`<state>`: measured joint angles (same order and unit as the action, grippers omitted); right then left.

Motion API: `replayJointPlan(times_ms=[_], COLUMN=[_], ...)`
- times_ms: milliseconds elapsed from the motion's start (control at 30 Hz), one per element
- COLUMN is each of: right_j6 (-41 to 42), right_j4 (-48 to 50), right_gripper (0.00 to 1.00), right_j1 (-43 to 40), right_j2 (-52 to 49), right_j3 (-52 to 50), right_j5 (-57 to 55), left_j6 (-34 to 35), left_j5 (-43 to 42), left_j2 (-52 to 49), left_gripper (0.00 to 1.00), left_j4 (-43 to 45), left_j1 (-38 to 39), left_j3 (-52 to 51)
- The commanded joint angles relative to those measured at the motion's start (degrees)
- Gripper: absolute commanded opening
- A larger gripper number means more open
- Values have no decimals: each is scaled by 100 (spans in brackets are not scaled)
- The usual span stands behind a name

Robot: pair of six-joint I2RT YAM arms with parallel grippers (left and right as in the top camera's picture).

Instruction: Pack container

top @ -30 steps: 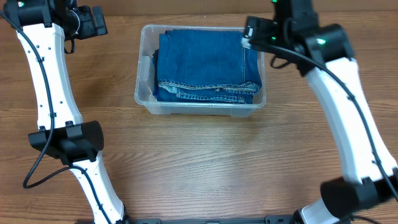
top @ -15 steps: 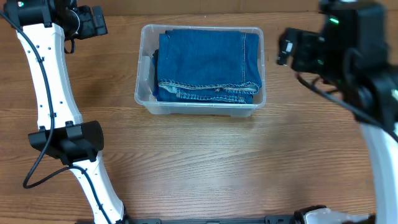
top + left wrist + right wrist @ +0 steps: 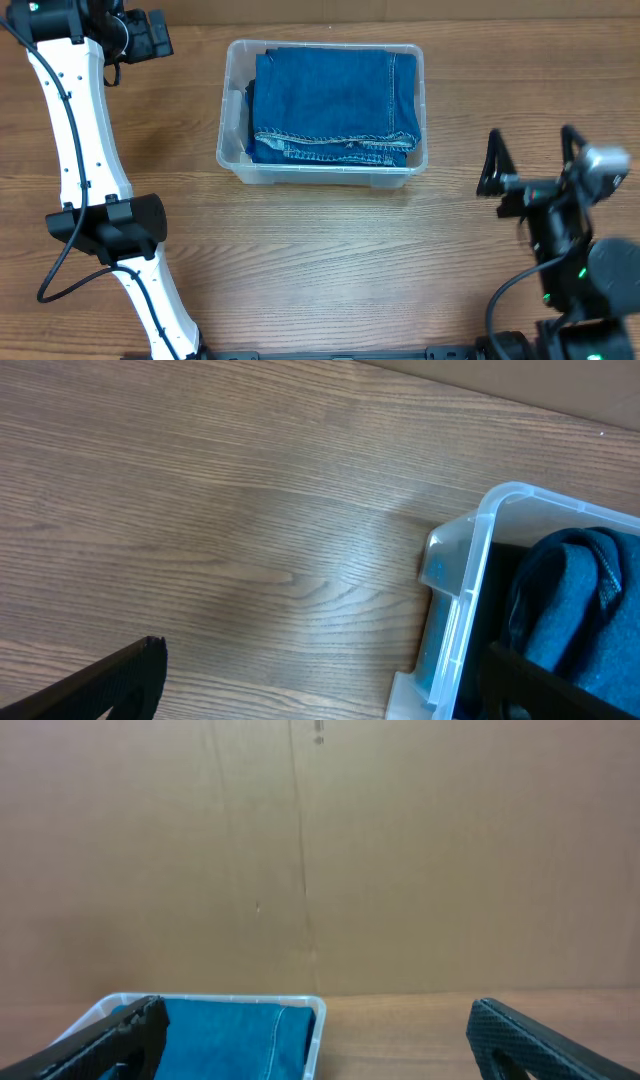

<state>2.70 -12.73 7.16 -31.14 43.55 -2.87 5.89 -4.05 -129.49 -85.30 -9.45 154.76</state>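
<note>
The right hand (image 3: 530,165) has pulled away from the container (image 3: 225,100). A second ago it was over the far right corner, at the folded jeans (image 3: 335,95). Now it hangs well apart from the container, over the right side of the tabletop (image 3: 330,260). Its fingers are spread wide with nothing between them, so the cloth has been let go.

The container has not shifted and sits at the far middle of the tabletop. The jeans lie flat inside, below the rim, with a narrow gap along the left wall. The left hand (image 3: 150,35) has stayed at the far left, also spread and empty, just beside the container's corner.

I judge the packing done, with the right arm heading to rest.
</note>
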Motion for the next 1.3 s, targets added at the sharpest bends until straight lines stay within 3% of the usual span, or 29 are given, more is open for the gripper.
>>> replayJointPlan(times_ms=[0, 100, 233, 467, 667, 1267], right_j6=[-142, -142, -144, -144, -144, -144], right_j4=[638, 1631, 1655, 1567, 822, 789], right_gripper=[100, 100, 100, 100, 100, 100], right_j1=[-17, -275, -542, -542, -540, -535], right_j2=[859, 1637, 2354, 2852, 3101, 3097], right_j3=[-1314, -2647, -3497, -4131, -4310, -4308], right_j5=[107, 610, 813, 811, 551, 404], left_j6=[57, 55, 57, 55, 57, 57], left_j5=[-22, -22, -22, -22, -22, -24], left_j2=[15, 15, 15, 15, 15, 15], left_gripper=[100, 100, 100, 100, 100, 100], left_j4=[22, 22, 22, 22, 22, 22], left_j1=[15, 15, 15, 15, 15, 15], left_j3=[17, 17, 17, 17, 17, 17])
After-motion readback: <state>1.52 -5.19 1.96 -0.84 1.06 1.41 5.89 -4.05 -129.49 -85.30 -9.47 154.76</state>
